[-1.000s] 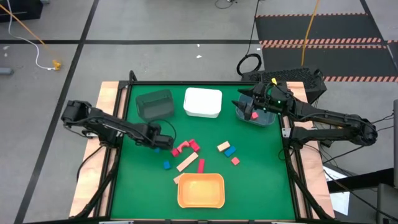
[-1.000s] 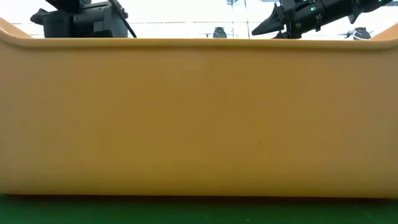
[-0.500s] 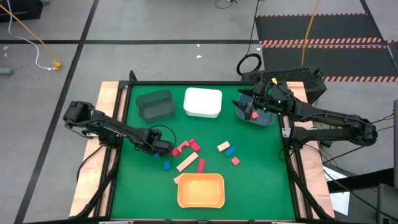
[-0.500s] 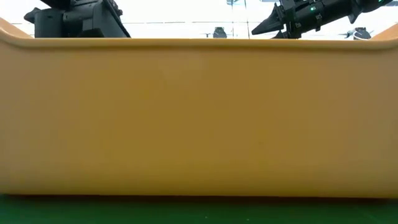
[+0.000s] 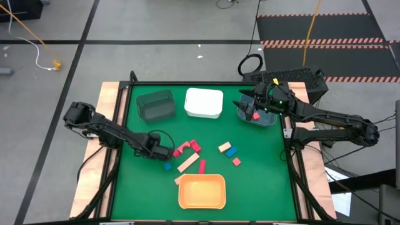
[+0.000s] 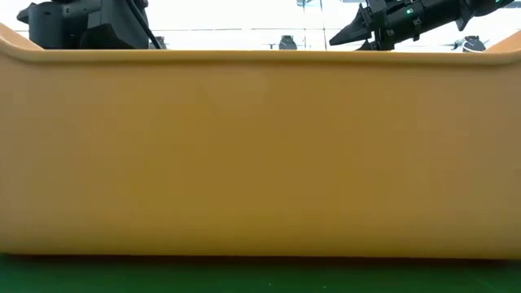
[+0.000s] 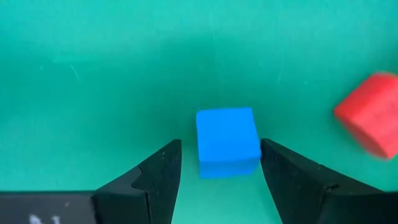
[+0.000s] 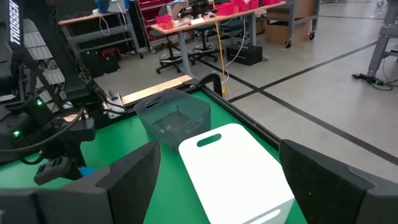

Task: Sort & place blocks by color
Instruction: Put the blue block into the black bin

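We see the green table (image 5: 262, 181), an orange bin (image 5: 201, 191) at its near edge, our left gripper (image 7: 219, 167) low on the mat, fingers spread, holding nothing, a blue cube (image 7: 227, 142) between them, our right gripper (image 5: 245, 107) open over the clear bin (image 5: 270, 120), empty.

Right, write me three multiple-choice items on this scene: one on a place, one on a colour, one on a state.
1. Where is the left end effector?
A. over the white bin
B. low on the green mat by a blue cube
C. inside the orange bin

2. What colour is the bin at the table's near edge?
A. orange
B. white
C. dark grey

3. How do the left end effector's fingers stand to the blue cube?
A. shut on it
B. open, one on each side
C. far from it

1 B: high view shows it beside the cube. 2 A: orange from above. 3 B: left wrist view shows a gap on the left only.
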### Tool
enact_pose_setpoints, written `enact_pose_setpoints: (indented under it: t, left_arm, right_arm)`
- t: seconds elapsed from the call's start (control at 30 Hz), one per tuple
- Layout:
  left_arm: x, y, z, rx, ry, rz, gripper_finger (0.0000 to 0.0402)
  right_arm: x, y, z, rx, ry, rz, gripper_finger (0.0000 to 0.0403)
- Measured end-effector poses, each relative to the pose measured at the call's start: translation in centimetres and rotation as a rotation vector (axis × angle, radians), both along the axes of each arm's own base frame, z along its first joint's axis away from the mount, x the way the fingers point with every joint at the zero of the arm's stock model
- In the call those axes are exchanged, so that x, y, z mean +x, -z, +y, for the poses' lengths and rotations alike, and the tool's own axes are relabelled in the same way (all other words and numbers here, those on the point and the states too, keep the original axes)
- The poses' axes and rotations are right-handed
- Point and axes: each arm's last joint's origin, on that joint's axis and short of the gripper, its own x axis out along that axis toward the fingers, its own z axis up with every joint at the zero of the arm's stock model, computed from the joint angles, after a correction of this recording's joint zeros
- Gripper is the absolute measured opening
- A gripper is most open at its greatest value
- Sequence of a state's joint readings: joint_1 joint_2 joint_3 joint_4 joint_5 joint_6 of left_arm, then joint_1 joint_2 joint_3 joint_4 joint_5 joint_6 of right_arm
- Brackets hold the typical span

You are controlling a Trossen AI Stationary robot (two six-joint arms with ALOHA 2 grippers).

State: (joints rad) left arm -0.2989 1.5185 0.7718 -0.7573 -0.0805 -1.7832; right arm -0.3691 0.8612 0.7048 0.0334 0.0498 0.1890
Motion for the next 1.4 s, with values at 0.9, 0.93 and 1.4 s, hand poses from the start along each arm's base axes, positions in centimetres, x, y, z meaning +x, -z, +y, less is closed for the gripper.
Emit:
enact_pose_setpoints:
  t: [0.9, 0.93, 1.4]
  left_arm:
    - [-0.85, 0.02, 0.34, 0.048, -0.054, 0.079, 0.0209]
    - [-0.85, 0.02, 0.33, 0.048, -0.054, 0.078, 0.0202]
    - [-0.73, -0.02, 0.33, 0.011, -0.113, 0.072, 0.0131]
  right_arm:
    - [0.0, 0.0, 0.0, 0.0, 0.0, 0.0, 0.032]
    - [0.0, 0.0, 0.0, 0.0, 0.0, 0.0, 0.032]
    - [0.0, -0.01, 0.0, 0.0, 0.0, 0.0, 0.032]
